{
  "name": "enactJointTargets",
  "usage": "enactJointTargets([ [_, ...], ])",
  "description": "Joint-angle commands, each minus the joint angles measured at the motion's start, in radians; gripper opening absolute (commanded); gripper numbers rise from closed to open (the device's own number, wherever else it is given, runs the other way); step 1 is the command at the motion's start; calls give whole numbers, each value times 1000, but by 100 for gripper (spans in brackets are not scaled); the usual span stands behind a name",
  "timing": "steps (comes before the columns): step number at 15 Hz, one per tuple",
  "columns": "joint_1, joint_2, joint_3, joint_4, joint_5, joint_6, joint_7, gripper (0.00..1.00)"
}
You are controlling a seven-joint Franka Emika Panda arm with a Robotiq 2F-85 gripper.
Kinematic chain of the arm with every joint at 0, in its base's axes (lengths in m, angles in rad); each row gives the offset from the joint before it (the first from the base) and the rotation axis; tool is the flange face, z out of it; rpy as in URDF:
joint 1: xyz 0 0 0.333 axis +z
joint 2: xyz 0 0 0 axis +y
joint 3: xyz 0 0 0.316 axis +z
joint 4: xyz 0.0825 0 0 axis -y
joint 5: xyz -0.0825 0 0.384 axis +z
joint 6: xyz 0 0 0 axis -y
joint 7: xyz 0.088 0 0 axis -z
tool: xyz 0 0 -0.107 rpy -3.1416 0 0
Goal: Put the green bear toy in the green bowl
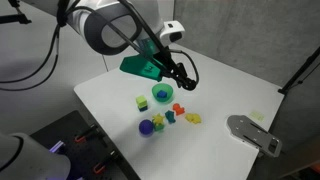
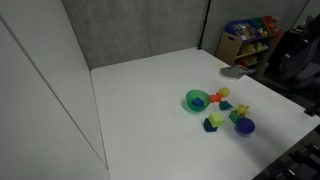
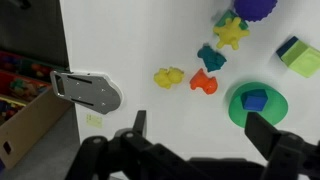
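Hand [image 3: 197, 128] hangs open over the white bench [image 1: 110, 98], fingers spread wide and gripping nothing; the green bear toy [image 3: 211, 57] lies on the bench toward its middle, outside the green bowl [image 3: 236, 108] but near it, just beside a red toy [image 3: 205, 82]; a blue piece [image 3: 256, 100] sits inside the bowl; a yellow toy [image 3: 168, 76] lies beside the red one; a grey metal plate [image 3: 88, 90] rests near a bench edge.

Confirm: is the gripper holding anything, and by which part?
Nothing held. The black two-finger gripper is open above the white table, with nothing between its spread fingers.
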Motion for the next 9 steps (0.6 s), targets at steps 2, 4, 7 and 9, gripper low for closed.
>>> enactJointTargets([
  [2,-10,0,11,1,6,-2,-3,100],
  [4,-10,0,11,1,6,-2,-3,100],
  [7,4,32,8,26,59,-8,14,100],
  [9,7,58,9,35,95,2,28,100],
])
